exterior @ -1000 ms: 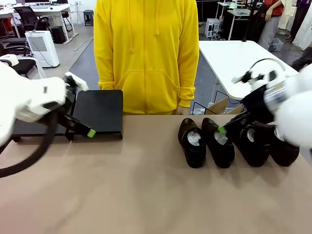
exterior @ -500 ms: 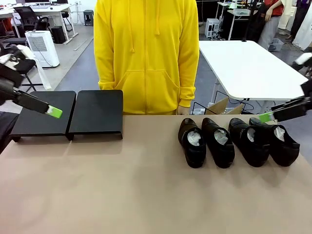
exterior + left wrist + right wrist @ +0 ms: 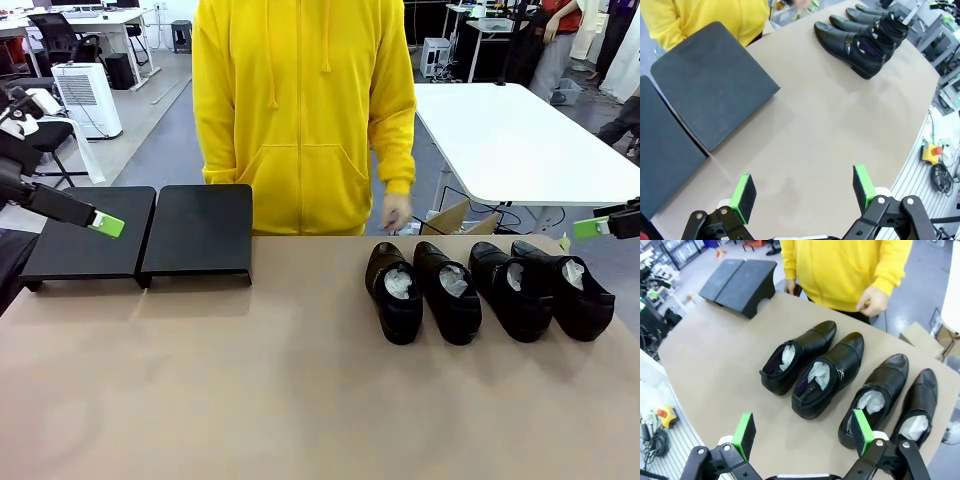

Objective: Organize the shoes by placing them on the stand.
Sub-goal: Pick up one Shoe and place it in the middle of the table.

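Several black shoes (image 3: 448,292) stand in a row at the right of the brown table, toes toward the person, white paper in their openings. In the right wrist view the shoes (image 3: 827,375) lie just beyond my right gripper (image 3: 802,430), which hangs open and empty above them. The stand (image 3: 200,230) is two black platforms side by side at the far left. My left gripper (image 3: 803,187) is open and empty above bare table, with the stand (image 3: 715,85) ahead to its left. In the front view the left gripper (image 3: 105,224) hovers over the left platform and the right gripper (image 3: 592,228) is at the right edge.
A person in a yellow hoodie stands at the far side, one hand (image 3: 397,210) hanging just behind the shoes. A white table (image 3: 500,130) and a cardboard box (image 3: 455,215) sit behind at the right. The brown table's middle and front are bare.
Both arms have drawn back outward, the left off the stand toward the left edge, the right away from the shoes to the right edge. The person's hand has risen slightly.
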You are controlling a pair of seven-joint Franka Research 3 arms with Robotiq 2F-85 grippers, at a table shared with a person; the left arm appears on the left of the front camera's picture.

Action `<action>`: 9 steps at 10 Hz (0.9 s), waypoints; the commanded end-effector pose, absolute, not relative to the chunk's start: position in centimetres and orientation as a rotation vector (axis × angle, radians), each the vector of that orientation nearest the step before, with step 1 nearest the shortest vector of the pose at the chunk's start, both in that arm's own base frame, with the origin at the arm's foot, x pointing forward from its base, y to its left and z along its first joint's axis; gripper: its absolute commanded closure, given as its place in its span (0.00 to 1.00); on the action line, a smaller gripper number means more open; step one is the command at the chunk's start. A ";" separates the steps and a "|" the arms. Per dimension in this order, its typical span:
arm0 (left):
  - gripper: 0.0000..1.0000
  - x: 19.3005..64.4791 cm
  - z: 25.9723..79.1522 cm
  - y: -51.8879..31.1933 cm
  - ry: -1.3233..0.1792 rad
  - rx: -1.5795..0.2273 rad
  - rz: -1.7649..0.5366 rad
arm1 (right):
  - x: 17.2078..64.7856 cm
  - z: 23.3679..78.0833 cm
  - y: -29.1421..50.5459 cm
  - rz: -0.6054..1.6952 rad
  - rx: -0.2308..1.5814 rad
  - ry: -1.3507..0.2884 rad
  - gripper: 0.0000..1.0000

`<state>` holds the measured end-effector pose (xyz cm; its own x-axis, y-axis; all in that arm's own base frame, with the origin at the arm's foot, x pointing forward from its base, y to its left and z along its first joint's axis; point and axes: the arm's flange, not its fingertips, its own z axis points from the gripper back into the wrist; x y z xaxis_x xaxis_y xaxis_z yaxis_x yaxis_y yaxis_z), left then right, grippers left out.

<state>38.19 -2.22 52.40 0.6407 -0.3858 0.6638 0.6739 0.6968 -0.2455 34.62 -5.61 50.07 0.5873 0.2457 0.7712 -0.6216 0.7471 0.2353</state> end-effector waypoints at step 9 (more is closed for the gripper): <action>0.00 38.0 52.8 -1.6 -0.632 -0.511 -0.648 | 34.8 49.7 -5.3 0.543 0.512 -0.769 0.00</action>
<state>37.77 -1.81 52.75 0.6438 -0.3862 0.6605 0.6658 0.7082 -0.2349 34.74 -5.24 49.68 0.6056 0.2718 0.7479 -0.6125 0.7592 0.2201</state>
